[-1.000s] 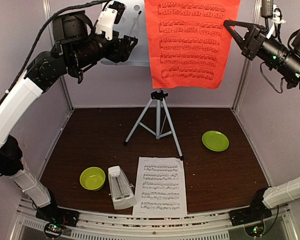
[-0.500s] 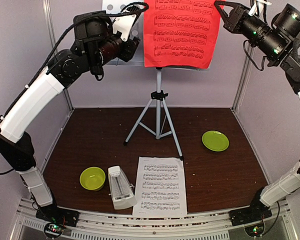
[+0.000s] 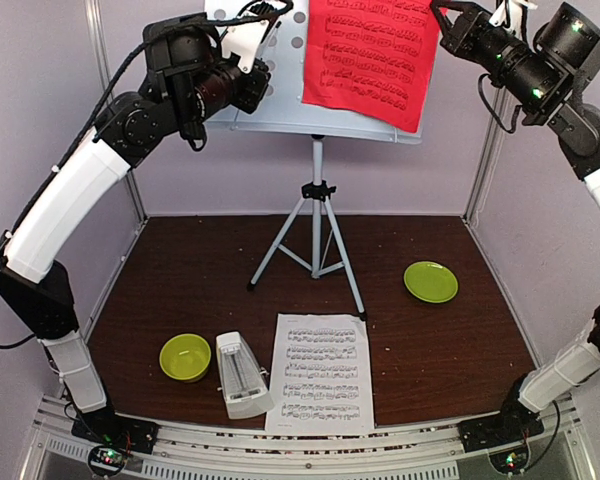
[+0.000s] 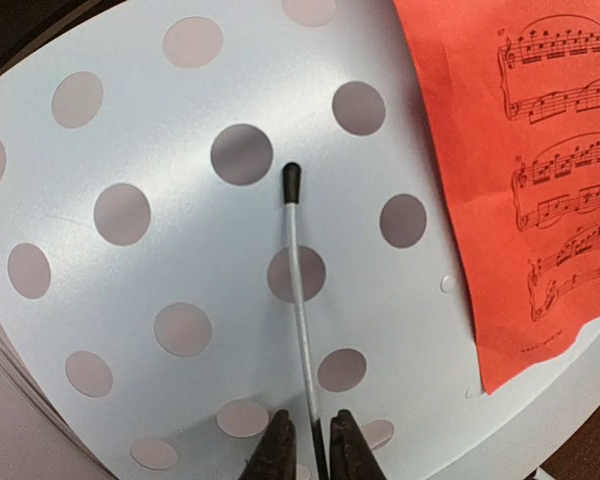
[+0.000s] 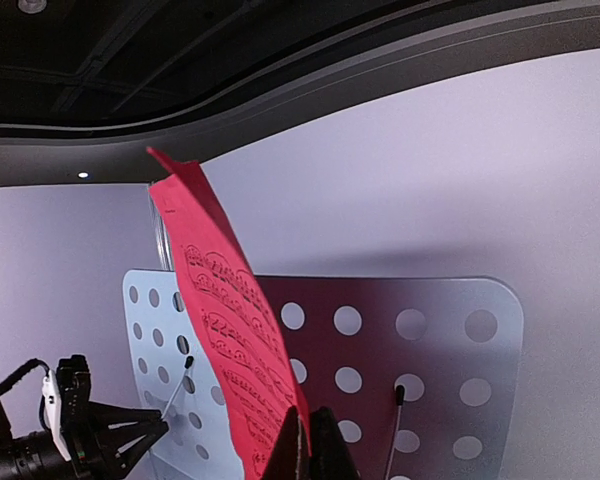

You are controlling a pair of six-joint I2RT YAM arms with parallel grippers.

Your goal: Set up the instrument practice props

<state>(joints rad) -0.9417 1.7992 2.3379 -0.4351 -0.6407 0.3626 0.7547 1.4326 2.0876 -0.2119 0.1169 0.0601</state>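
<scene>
The perforated pale music stand (image 3: 280,105) stands on its tripod (image 3: 317,250) at the back of the table. My left gripper (image 3: 263,78) is at its left half, the jaws almost together round the stand's thin wire page holder (image 4: 298,290), which runs between the fingertips (image 4: 280,452). My right gripper (image 3: 442,15) is shut on the edge of the red sheet (image 3: 370,50) and holds it in front of the stand's right half. The red sheet (image 5: 230,330) hangs tilted from the fingers (image 5: 325,450). The white sheet (image 3: 320,372) and the white metronome (image 3: 242,375) are on the table near the front.
A lime-green bowl (image 3: 185,357) sits left of the metronome. A lime-green plate (image 3: 430,281) lies on the right side of the table. A second wire page holder (image 5: 395,430) is on the stand's other half. Booth walls close in on both sides.
The right gripper has lifted the red sheet higher, up to the stand's desk. The left gripper has moved in to the stand and its jaws have narrowed round the wire holder.
</scene>
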